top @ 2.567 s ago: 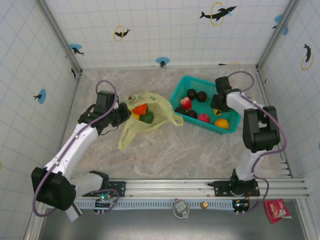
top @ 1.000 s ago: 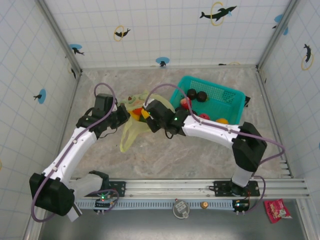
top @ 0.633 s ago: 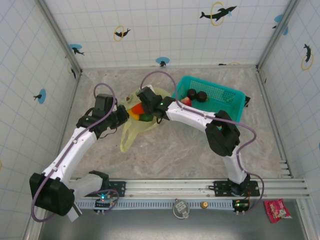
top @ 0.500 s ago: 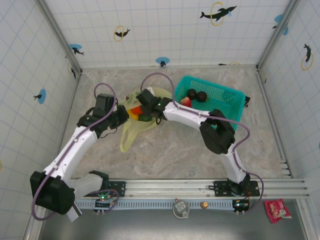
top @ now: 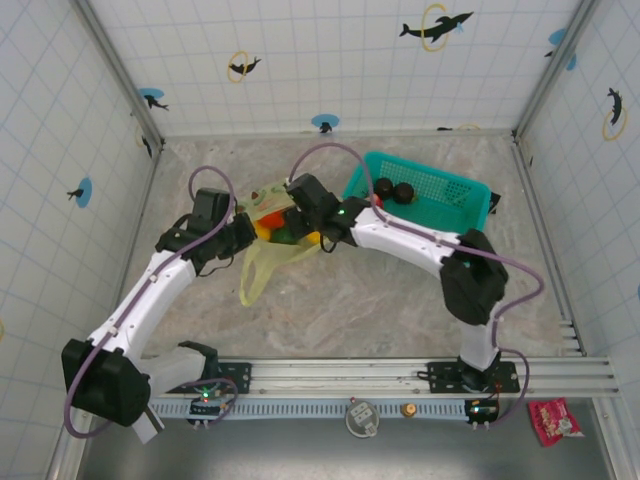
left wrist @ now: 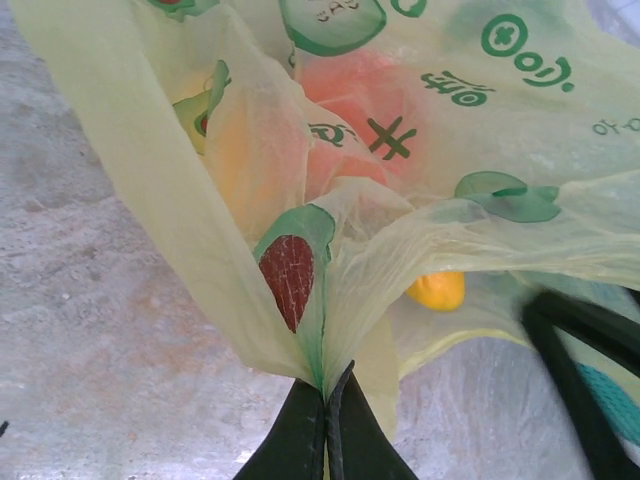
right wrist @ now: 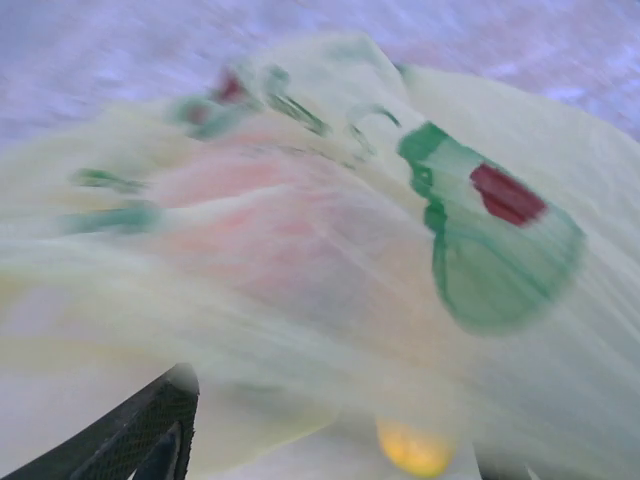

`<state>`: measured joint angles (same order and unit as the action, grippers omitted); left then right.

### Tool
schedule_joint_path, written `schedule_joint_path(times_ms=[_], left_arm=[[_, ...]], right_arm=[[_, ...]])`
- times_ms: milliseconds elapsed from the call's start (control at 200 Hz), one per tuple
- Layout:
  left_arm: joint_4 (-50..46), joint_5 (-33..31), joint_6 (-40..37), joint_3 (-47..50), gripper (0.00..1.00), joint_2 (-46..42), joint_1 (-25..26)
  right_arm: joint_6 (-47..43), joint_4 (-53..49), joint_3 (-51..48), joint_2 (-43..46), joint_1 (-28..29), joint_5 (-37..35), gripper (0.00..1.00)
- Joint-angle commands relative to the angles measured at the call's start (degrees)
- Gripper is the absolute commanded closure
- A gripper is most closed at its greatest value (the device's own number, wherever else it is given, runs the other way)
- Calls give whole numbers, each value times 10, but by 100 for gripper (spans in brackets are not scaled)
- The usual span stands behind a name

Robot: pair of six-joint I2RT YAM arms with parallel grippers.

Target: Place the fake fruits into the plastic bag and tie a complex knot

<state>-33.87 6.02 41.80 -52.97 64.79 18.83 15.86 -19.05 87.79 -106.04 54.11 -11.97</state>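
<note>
Over from the 2 o'clock basket (top: 440,190), right fingers (right wrist: 150,440) stand apart above the plastic bag (top: 262,270) (another fruit (left wrist: 435,290) likely delivered); left fingers (left wrist: 300,445) clamp its edge.

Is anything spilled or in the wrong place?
Nothing looks spilled: the fake fruits lie in the plastic bag or the teal basket. Only a small red packet lies apart, beyond the front rail.
</note>
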Motion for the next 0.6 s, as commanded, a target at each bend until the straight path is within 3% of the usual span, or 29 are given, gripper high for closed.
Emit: schedule_joint_path(times_ms=[0,130,596], left_arm=[[-25,-28,-10,-3,100,-20,2],[-33,-39,-8,13,100,-27,2],[-77,-55,-9,64,100,-45,2]], right_arm=[[0,89,-63,79,7,121,29],[14,140,-122,144,15,185,30],[25,175,-189,273,7,193,28]])
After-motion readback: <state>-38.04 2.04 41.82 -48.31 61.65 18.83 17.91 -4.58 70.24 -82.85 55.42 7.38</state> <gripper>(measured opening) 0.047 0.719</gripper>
